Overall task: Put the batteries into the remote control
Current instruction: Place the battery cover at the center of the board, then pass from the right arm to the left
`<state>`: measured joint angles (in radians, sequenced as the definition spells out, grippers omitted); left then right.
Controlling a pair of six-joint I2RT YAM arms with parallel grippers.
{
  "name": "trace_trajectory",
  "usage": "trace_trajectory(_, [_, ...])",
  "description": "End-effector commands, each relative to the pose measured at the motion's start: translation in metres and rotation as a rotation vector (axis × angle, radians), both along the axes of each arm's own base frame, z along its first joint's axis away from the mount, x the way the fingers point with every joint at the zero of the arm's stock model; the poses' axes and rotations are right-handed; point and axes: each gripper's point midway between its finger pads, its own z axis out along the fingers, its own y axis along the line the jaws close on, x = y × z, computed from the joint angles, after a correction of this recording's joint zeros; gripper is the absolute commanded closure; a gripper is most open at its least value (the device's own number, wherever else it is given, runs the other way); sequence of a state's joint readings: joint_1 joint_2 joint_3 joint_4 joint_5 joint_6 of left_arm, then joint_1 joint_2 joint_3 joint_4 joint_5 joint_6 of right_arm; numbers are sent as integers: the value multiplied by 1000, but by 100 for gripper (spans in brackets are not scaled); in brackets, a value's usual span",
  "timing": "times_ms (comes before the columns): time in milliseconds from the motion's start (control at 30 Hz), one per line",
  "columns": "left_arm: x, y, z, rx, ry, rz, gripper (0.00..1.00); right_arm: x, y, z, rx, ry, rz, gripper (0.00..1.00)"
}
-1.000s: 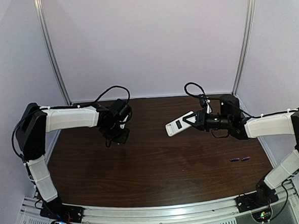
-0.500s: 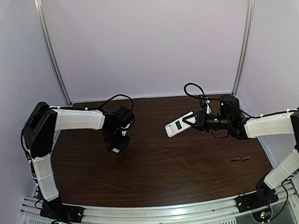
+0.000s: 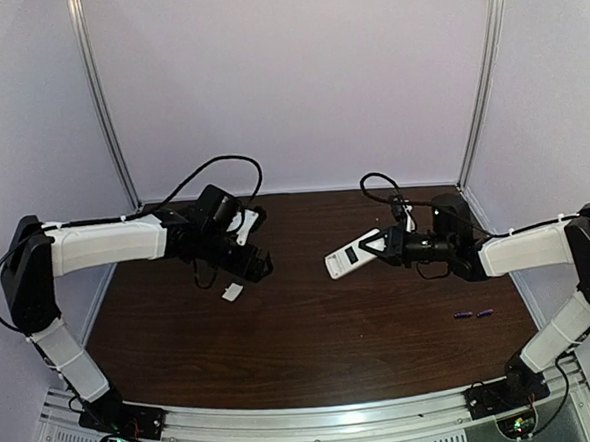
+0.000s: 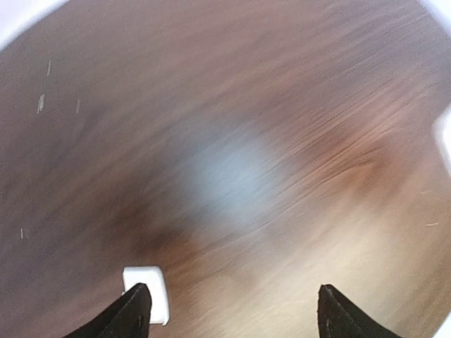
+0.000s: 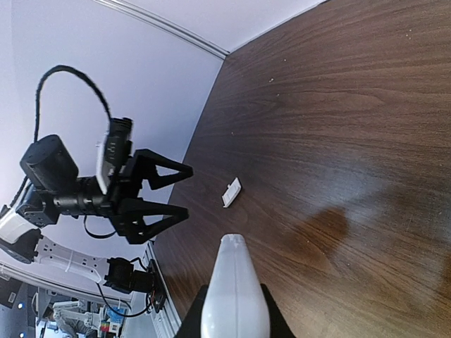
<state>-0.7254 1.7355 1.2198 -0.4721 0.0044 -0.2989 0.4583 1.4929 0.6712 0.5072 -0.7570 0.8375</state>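
My right gripper is shut on the white remote control, holding it above the table's middle right with a dark recess facing up. In the right wrist view the remote control shows edge-on between the fingers. Two purple-blue batteries lie end to end on the table near the right edge, below the right forearm. My left gripper hangs open over the left middle with nothing between its fingers; from the right wrist the left gripper shows its jaws spread wide.
A small loose white flat piece lies on the brown table just below the left gripper; this white piece sits by the left fingertip, and the same piece shows from the right. White walls and metal posts enclose the table.
The left gripper opened and let go of the small white piece, which now lies on the table. The left arm stretched out to the right. The right arm sank slightly with the remote control.
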Motion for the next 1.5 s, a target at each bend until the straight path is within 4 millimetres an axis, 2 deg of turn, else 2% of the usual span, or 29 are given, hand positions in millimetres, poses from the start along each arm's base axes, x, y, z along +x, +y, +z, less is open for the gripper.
trace_trajectory(0, [-13, -50, 71, -305, -227, -236, 15, -9, 8, -1, 45, 4, 41, 100])
trace_trajectory(133, [-51, -77, 97, -382, -394, -419, 12, -15, 20, -1, 59, 9, 77, 100])
trace_trajectory(233, [-71, -98, 100, -336, -499, -527, 11, -20, 30, -1, 84, 21, 110, 100])
trace_trajectory(433, [-83, -128, 88, -278, -550, -652, 9, -31, 45, 2, 125, 35, 166, 100])
trace_trajectory(633, [-79, -146, 75, -231, -553, -688, 9, -42, 58, 7, 148, 37, 222, 100])
trace_trajectory(733, [-75, -150, 72, -213, -554, -691, 12, -47, 64, 8, 152, 40, 245, 100])
trace_trajectory(867, [-74, -154, 68, -204, -541, -697, 19, -49, 69, 8, 157, 43, 261, 100])
trace_trajectory(967, [-72, -154, 62, -183, -521, -699, 31, -51, 72, 8, 165, 49, 270, 100])
trace_trajectory(1067, [-73, -154, 56, -166, -503, -710, 48, -51, 72, 9, 172, 50, 272, 99])
trace_trajectory(1133, [-73, -152, 52, -152, -494, -707, 51, -51, 73, 10, 176, 49, 272, 99])
trace_trajectory(1200, [-72, -152, 49, -143, -490, -703, 50, -51, 72, 11, 176, 47, 271, 99])
trace_trajectory(1333, [-72, -149, 40, -113, -453, -701, 33, -50, 73, 9, 172, 50, 269, 99])
trace_trajectory(1467, [-75, -152, 38, -118, -440, -708, 28, -50, 73, 10, 169, 46, 268, 99])
